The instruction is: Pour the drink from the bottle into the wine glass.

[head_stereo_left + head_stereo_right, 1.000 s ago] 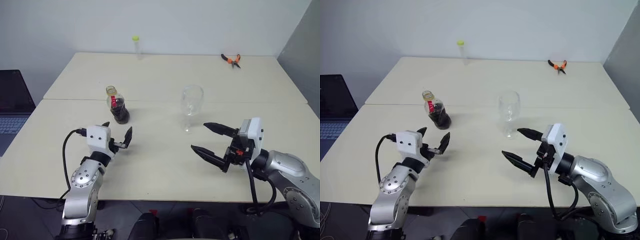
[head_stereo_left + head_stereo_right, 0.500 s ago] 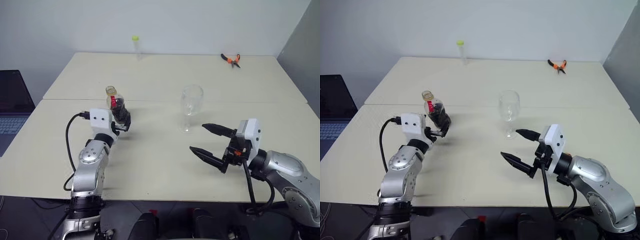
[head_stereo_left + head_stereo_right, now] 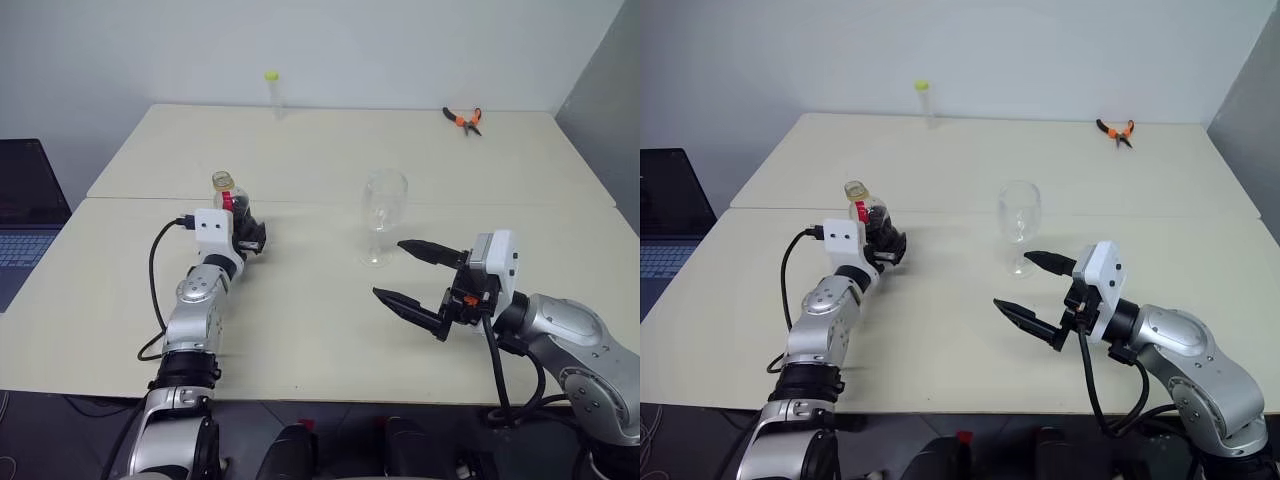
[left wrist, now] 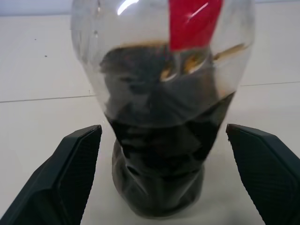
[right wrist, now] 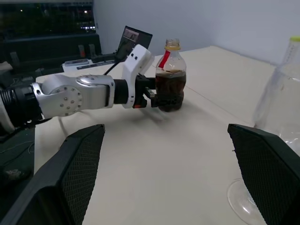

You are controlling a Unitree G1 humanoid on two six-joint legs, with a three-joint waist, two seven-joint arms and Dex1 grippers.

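Left eye view, near to far. Nearest, at right: right gripper, jaws spread wide and empty, poised just short of the wine glass, not touching it. At left, a little farther: left gripper, jaws fully spread, bracketing the bottle without contact; in the left wrist view, one black finger on each side of the bulbous body, clear gaps on both flanks, nothing gripped. Bottle upright on the near table, left of centre, cap off, red label at the neck, drink filling the lower body. Wine glass upright and empty, right of the bottle and well apart from it. Farther back, on the far table: a thin clear tube with a yellow-green top, and orange-handled pliers at far right. At the left edge, a laptop.

Step in hand, by judgement: closing on the bottle. For a sound grasp: keep the body centred between the fingers, advance until the widest part lies well inside the jaws, close level and evenly to avoid tipping or squeezing the thin plastic, lift only once firm. No cap removal needed before pouring.
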